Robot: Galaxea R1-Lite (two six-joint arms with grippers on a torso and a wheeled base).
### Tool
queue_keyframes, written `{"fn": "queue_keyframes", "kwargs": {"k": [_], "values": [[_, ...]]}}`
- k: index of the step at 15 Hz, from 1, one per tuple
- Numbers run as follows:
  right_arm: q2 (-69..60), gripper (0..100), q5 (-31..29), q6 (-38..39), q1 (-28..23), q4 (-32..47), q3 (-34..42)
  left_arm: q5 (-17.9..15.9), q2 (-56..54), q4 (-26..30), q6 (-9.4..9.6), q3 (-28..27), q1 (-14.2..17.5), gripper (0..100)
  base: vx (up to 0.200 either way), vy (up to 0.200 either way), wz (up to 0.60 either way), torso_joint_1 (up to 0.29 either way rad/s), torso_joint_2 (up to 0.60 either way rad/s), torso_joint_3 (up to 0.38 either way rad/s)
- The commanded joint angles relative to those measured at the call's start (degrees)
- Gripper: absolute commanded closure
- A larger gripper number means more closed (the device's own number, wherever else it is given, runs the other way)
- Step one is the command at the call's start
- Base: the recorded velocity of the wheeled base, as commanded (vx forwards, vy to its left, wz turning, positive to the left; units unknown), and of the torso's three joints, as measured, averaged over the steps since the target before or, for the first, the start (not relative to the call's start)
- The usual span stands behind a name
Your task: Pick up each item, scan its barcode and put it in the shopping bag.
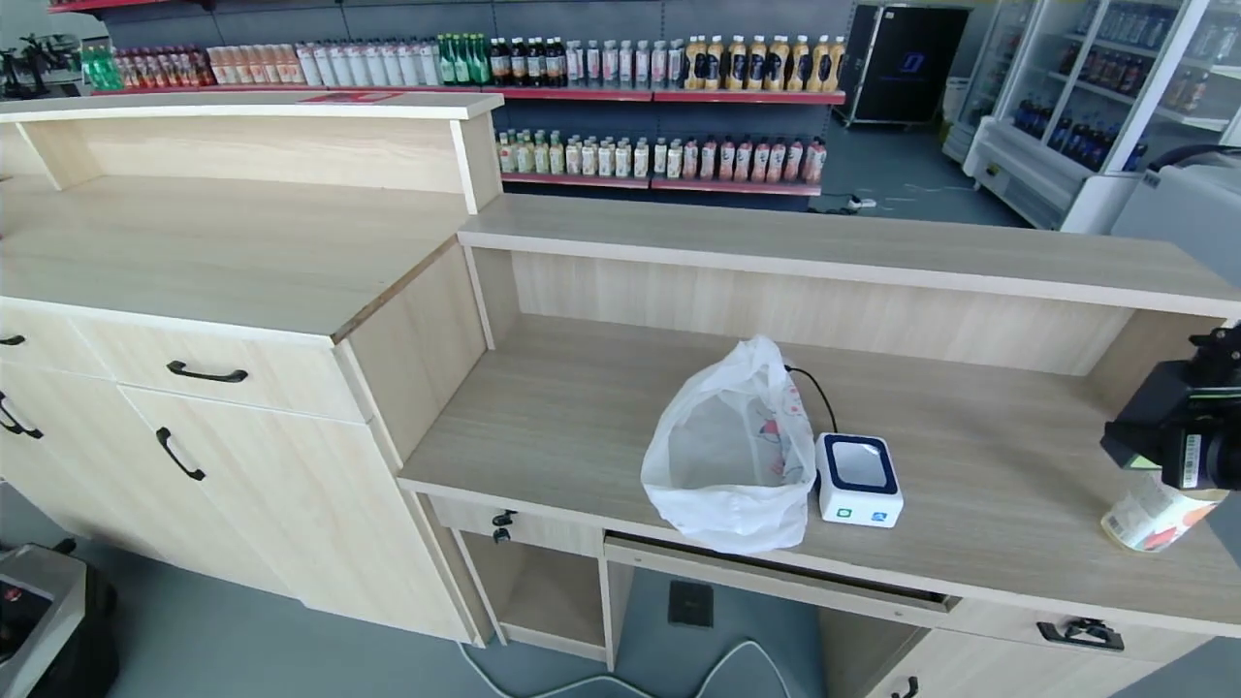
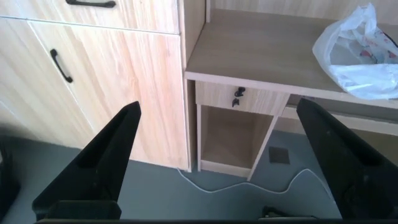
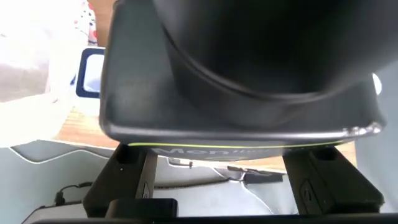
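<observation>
Black rounded container (image 3: 236,68) in right end effector (image 3: 224,158); shopping bag (image 1: 729,456) crinkled

The left gripper (image 2: 217,109) has two matte black fingers (image 2: 93,168) — long, flat-sided wedges that narrow to blunt tips. The right gripper (image 3: 221,171) is black too, its fingers (image 3: 127,180) squarer bars with small recessed slots. Its boxy black housing (image 1: 1159,417) carries a small white label (image 1: 1191,460) — printed with dark bars.

Light wood table (image 1: 970,456), taller cabinet (image 1: 242,427) fitted with black handles alongside, drink bottles (image 1: 582,63) racked on red shelves behind, glass-door fridges (image 1: 1096,87) placed beyond, cable (image 1: 543,677) laid on floor.
</observation>
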Motion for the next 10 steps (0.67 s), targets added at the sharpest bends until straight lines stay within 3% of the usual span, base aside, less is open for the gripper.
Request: {"fn": "queue_keyframes", "kwargs": {"k": [1,2,4,6,7,8,10], "values": [[3.09,100,-1.07,1.33,2.39,0.48,-2.91,0.01,0.06,0.0,0.0,0.0,0.01,0,0.0,0.0,0.6,0.002,0.0,0.002],[4.5,100,-0.63,1.68,2.66,0.57,-2.91,0.01,0.06,0.0,0.0,0.0,0.01,0,0.0,0.0,0.6,0.002,0.0,0.002],[5.82,100,0.08,2.04,3.1,0.66,-2.73,0.01,0.06,0.0,-0.09,0.0,0.01,0,0.0,0.0,0.0,0.0,0.0,0.0],[7.84,100,5.96,7.13,2.57,1.18,-3.08,0.01,0.06,0.0,0.0,0.0,0.01,0,0.0,0.0,0.0,0.0,0.0,0.0],[8.72,100,3.33,9.24,3.1,3.73,-5.28,0.01,0.06,0.0,0.0,0.0,0.01,0,0.0,0.0,0.0,0.0,0.0,0.0],[9.16,100,-2.47,10.74,4.24,8.83,-8.8,0.01,0.06,0.0,0.0,0.0,0.01,0,0.0,0.0,0.0,0.0,0.0,0.0],[11.09,100,-8.1,17.68,5.91,21.22,-17.85,0.01,0.06,0.0,0.0,0.0,0.01,0,0.0,0.0,0.0,0.0,0.0,0.0]]}}
